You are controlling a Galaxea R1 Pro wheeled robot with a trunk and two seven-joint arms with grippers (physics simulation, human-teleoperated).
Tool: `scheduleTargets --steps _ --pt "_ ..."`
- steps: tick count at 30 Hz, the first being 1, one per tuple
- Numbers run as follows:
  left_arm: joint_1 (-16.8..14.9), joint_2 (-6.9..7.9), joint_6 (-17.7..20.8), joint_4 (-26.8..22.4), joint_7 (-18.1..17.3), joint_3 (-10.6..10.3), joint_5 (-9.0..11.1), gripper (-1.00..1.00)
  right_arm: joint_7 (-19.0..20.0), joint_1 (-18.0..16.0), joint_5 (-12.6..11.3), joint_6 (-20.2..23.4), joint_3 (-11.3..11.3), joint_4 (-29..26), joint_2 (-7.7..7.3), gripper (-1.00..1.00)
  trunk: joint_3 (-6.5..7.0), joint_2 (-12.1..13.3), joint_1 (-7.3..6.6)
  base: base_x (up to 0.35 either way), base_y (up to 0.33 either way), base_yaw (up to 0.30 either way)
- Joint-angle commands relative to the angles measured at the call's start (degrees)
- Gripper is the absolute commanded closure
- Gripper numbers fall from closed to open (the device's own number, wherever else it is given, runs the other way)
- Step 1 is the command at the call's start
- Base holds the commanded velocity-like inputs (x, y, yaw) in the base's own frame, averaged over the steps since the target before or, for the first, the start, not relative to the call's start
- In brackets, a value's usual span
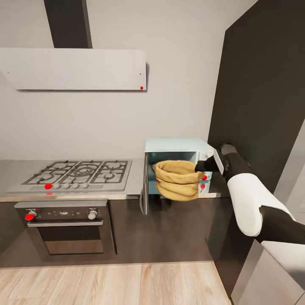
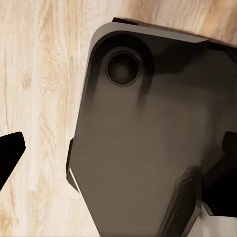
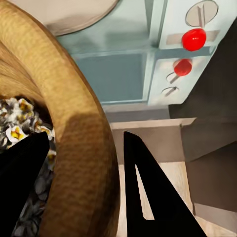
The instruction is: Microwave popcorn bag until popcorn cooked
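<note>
A squat mustard-tan creased paper popcorn bag (image 1: 177,179) is showing white-and-yellow kernels (image 3: 19,129); the pale mint-blue box microwave (image 1: 176,145) is displaying round red buttons (image 3: 193,39).

popcorn bag (image 1: 177,180): hides most of the inside of the microwave (image 1: 178,146) | right claw (image 1: 202,166): tips hidden at the bag's rim, 3 o'clock side | oven (image 1: 67,228): knob marks too small to read | left claw (image 2: 118,163): fingers cut off by the picture edges

popcorn bag (image 1: 177,180) at open microwave (image 1: 178,146), right end effector (image 1: 202,166) seemingly gripping rim
</note>
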Motion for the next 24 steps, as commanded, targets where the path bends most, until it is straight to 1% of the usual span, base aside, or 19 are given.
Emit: scheduleTargets --steps 1,5,15,24 --pt "0.0 -0.02 -0.12 -0.05 0.18 -0.2 0.39 -1.0 0.49 -0.02 0.55 0.17 -0.24 -0.05 0.03 1.0 -0.06 -0.04 0.0 0.0 0.0 0.0" --pt "0.0 0.03 -0.12 -0.05 0.07 -0.26 0.39 -1.0 0.48 0.02 0.55 0.17 -0.29 -0.13 -0.05 1.0 -0.06 -0.04 0.0 0.039 0.0 0.0" --pt "0.0 0.05 -0.12 -0.05 -0.11 -0.37 0.3 -1.0 0.45 0.02 0.62 0.17 -0.41 -0.49 -0.06 1.0 -0.06 -0.04 0.0 0.307 0.0 0.0" --pt "0.0 0.05 -0.12 -0.05 -0.11 -0.37 0.3 -1.0 0.36 0.02 0.63 0.17 -0.67 -0.22 -0.06 1.0 -0.06 -0.04 0.0 0.257 0.0 0.0"
